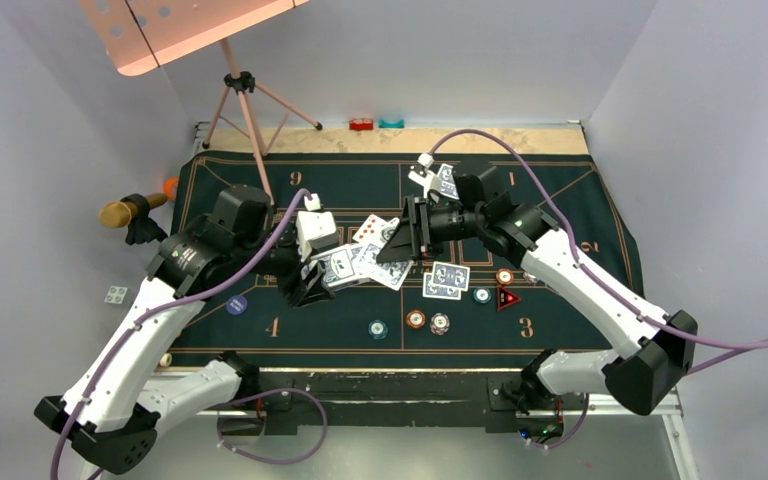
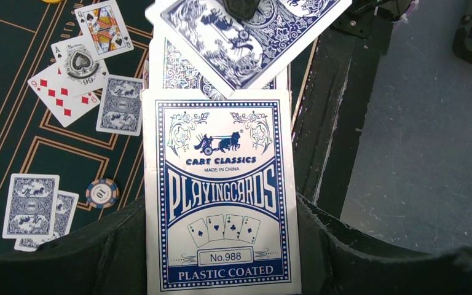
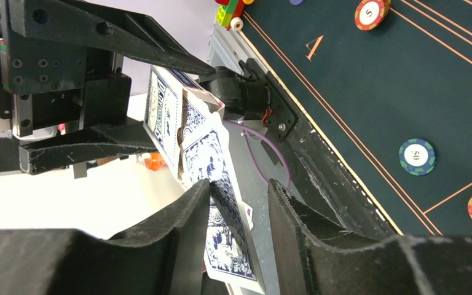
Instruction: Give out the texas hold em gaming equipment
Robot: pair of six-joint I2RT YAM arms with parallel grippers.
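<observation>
Left hand (image 2: 220, 206) around printed card box (image 2: 221, 141) (rectangular)

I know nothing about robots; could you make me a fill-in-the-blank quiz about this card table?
The left pincer grips a card box printed CART ____.
The right pincer straddles one ____ sticking out of that box.
A face-up ace of ____ lies on the felt.
Missing: CLASSICS; card; spades.
</observation>
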